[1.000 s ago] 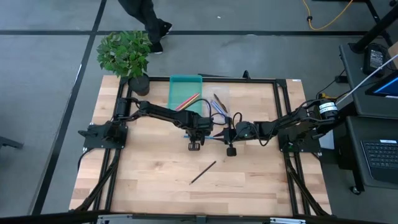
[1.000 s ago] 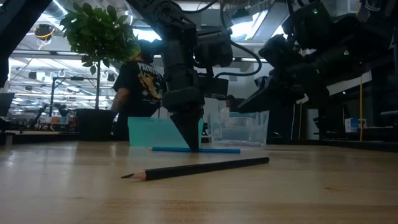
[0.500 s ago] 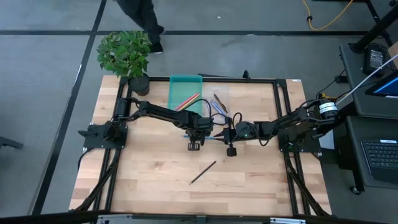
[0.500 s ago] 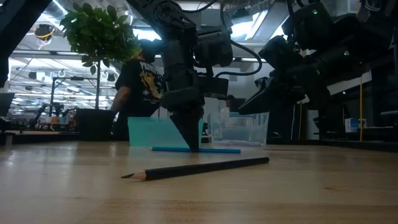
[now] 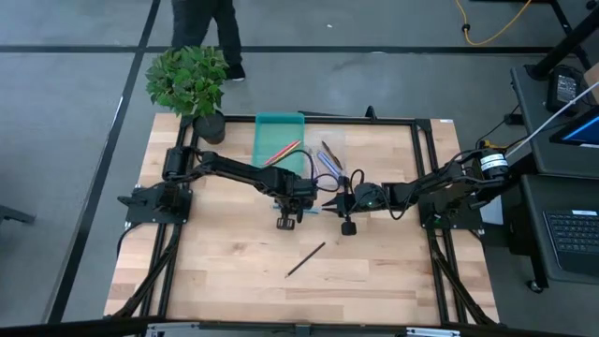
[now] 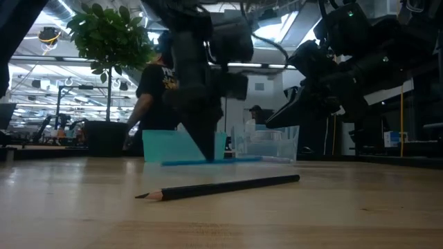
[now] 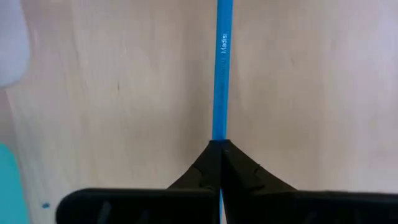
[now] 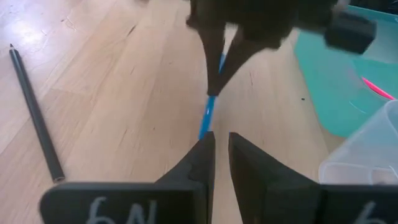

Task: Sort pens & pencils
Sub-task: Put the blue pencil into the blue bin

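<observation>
Where the wooden bench (image 5: 215, 253) meets its far left corner, a potted plant (image 5: 190, 82) stands, and a person (image 5: 206, 23) in dark clothes is on the floor just beyond it. Next rightward, at the far middle edge, lies a teal tray (image 5: 279, 140) holding pink-red and yellow-orange sticks (image 5: 283, 151); touching its right side is a clear tray (image 5: 329, 154) holding blue and purple sticks (image 5: 327, 159). Left end effector (image 5: 288, 215): near bench centre, just in front of the teal tray, fingers (image 7: 214, 162) pressed together around the middle of a blue pen (image 7: 221, 68), which sticks out on both sides of the tips. White lettering along the barrel appears to begin "Madis"; the rest cannot be read. In the low view the blue pen (image 6: 208, 160) hangs level, just clear of the wood, partly screened by the arm. Right end effector (image 5: 341, 200): just beside the left one, its two fingers (image 8: 200, 158) slightly apart with nothing between them, pointing at the pen's nearer end. A black pencil (image 5: 305, 259) lies loose on the bench nearer the front edge, diagonal, well apart from both trays. Far right, off the bench, a keyboard (image 5: 573, 239) sits on a side desk.
</observation>
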Motion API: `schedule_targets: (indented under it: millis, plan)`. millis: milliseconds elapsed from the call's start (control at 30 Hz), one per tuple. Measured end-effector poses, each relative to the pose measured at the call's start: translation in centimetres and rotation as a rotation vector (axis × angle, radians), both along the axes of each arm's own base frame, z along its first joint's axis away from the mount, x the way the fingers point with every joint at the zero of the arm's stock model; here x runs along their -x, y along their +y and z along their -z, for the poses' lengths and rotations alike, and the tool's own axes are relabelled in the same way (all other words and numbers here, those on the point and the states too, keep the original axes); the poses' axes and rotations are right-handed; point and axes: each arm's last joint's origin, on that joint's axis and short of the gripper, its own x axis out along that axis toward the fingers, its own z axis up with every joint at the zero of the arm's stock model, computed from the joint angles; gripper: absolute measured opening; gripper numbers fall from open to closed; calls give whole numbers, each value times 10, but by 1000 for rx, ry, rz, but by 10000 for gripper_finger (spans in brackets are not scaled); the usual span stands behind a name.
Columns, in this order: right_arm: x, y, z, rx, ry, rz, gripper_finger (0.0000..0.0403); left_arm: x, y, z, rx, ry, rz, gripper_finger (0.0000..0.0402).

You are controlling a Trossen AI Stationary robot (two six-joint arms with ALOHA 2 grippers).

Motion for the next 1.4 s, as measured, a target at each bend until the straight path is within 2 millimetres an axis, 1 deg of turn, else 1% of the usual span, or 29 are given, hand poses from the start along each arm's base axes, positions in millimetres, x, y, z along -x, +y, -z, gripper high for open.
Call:
schedule_targets:
  millis: [67,267,533,700,800,900,1033,1100,1200,1400]
  plan:
    - [0,0,0,0,0,0,48,2,-1,-7,-12,-5,0,5]
    - [0,0,1,1,9,0,48,6,-7,-17,-54,-6,6,3]
    - [0,0,1,1,8,0,48,9,-9,-21,-93,1,-2,2]
    - [0,0,0,0,-5,0,48,8,-6,-22,-227,-9,-51,1]
    - [-1,0,-2,-1,-18,1,48,4,-4,-23,-346,-60,-88,1]
    - [-1,0,-2,-2,-26,1,48,2,-1,-15,-431,-115,-119,0]
    - [-1,0,-2,-2,-25,0,48,6,3,2,-445,-165,-145,0]
    - [-1,0,-2,-2,-25,1,48,11,6,10,-492,-161,-168,0]
    - [-1,0,-2,-2,-25,0,48,15,12,17,-555,-159,-203,0]
    - [-1,0,-2,-2,-25,0,49,20,22,24,-581,-168,-242,0]
